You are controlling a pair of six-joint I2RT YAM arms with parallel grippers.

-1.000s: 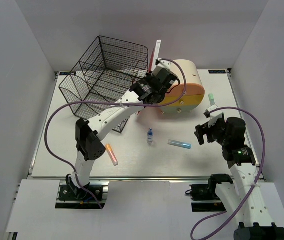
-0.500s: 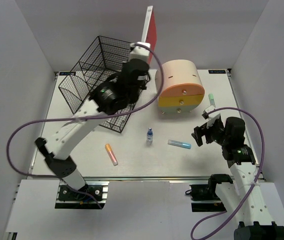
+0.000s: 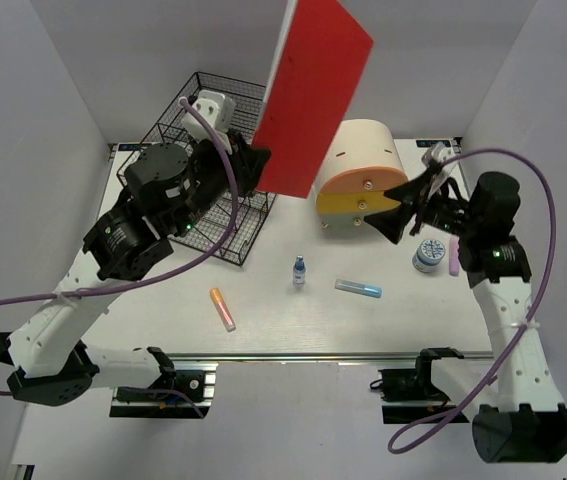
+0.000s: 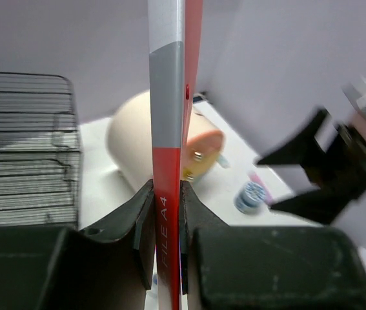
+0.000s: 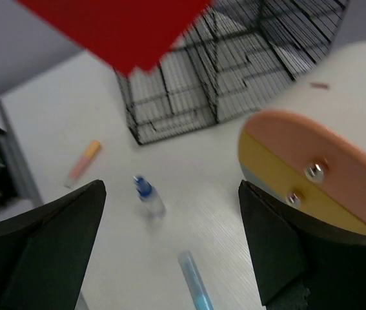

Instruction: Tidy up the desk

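Above the desk, left claw tight on a red folder, right claw wide apart, empty.

My left arm reaches from the near left toward the far side, elbow bent, wrist held high. My left gripper is clamped on the lower edge of a red folder, both fingers pressed flat against its sides (no gap that I can see). My right arm rises along the right side, wrist turned left. My right gripper hangs with its fingers spread wide, holding nothing.
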